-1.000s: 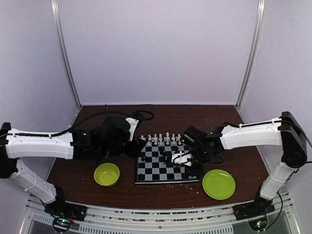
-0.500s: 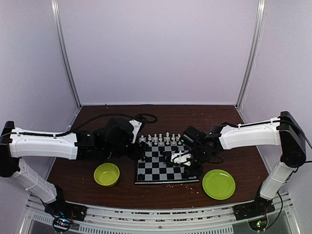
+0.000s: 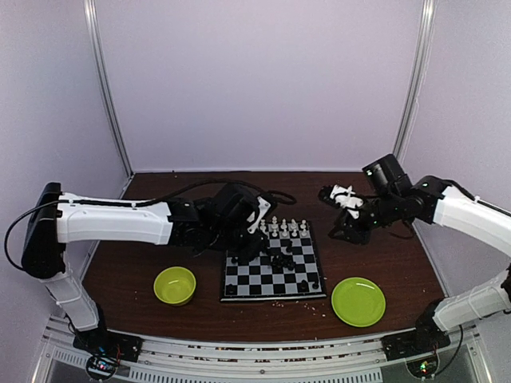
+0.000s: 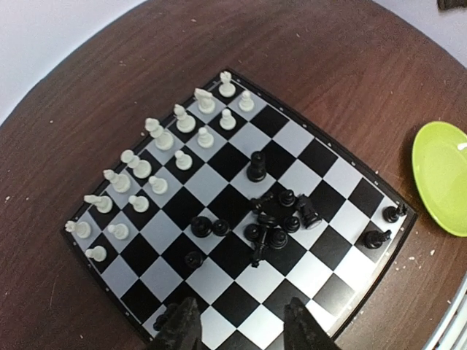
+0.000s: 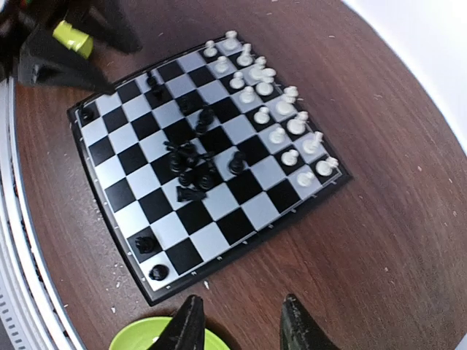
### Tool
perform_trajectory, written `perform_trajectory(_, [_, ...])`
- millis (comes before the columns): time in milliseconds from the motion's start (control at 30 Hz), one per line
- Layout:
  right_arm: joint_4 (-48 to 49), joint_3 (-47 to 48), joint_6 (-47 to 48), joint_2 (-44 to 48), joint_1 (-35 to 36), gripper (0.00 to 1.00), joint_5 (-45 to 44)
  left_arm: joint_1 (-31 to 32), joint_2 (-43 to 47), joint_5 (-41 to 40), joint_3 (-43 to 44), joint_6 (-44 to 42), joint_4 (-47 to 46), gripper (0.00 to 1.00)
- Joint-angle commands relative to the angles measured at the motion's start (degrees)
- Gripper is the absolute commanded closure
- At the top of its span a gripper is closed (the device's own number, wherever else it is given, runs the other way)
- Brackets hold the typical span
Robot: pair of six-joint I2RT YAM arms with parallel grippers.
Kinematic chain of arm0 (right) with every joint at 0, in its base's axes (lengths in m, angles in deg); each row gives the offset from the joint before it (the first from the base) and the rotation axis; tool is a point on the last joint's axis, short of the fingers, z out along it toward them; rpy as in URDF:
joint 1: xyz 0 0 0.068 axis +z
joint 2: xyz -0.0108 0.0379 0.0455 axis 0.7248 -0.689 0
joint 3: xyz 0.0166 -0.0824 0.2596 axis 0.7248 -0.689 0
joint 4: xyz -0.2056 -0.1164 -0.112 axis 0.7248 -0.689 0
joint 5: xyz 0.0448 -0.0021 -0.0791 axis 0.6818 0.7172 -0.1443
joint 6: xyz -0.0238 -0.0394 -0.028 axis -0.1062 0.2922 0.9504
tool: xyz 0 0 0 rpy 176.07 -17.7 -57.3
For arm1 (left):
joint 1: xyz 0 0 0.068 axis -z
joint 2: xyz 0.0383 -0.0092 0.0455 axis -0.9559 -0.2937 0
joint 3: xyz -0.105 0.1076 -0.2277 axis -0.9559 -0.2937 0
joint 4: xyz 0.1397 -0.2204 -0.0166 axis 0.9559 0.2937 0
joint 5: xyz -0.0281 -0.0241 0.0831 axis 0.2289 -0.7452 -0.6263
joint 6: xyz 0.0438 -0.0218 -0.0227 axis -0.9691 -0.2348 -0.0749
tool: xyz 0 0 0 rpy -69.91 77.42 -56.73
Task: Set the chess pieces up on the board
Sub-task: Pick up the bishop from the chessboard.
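The board (image 3: pixel 271 271) lies at the table's middle. White chess pieces (image 3: pixel 283 227) stand in its two far rows. Black pieces (image 3: pixel 281 259) sit bunched mid-board, some tipped over, with a few alone near the corners. My left gripper (image 3: pixel 246 249) hangs over the board's left side; in the left wrist view it is open and empty (image 4: pixel 241 332) above the near squares, the black cluster (image 4: pixel 277 215) ahead. My right gripper (image 3: pixel 337 197) is raised right of the board; in the right wrist view it is open and empty (image 5: pixel 241 328) over bare table beside the board (image 5: pixel 241 219).
A green bowl (image 3: pixel 175 285) stands left of the board. A flat green plate (image 3: pixel 358 301) lies at its near right and shows in both wrist views (image 4: pixel 445 179) (image 5: pixel 153 339). Small crumbs dot the brown table.
My right arm has lifted off the board and swung up and to the right, its gripper empty. My left arm has reached further right over the board's left side.
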Motion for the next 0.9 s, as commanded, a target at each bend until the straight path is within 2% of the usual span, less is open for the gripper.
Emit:
perform_trajectory(0, [2.09, -5.38, -3.5, 7.41, -9.6, 0.65, 7.28, 0.58, -5.55, 6.56, 6.48, -4.62, 5.45, 0.64])
perform_trajectory(100, [4.28, -7.41, -4.13, 10.43, -14.82, 0.63, 7.94, 0.59, -10.41, 9.13, 11.87, -5.72, 8.03, 0.68])
perform_trajectory(267, [3.59, -7.16, -4.21, 10.19, -20.14, 0.63, 11.47, 0.59, -18.54, 9.27, 20.85, -7.78, 13.83, 0.65])
perform_trajectory(600, [3.02, -6.78, -2.93, 8.96, -20.44, 0.63, 11.81, 0.07, -24.76, 7.22, 25.84, -8.64, 17.31, 0.68])
perform_trajectory(867, [2.48, -6.43, -2.31, 7.69, -20.47, 0.63, 11.83, -0.38, -26.15, 8.11, 27.1, -8.61, 17.33, 0.77])
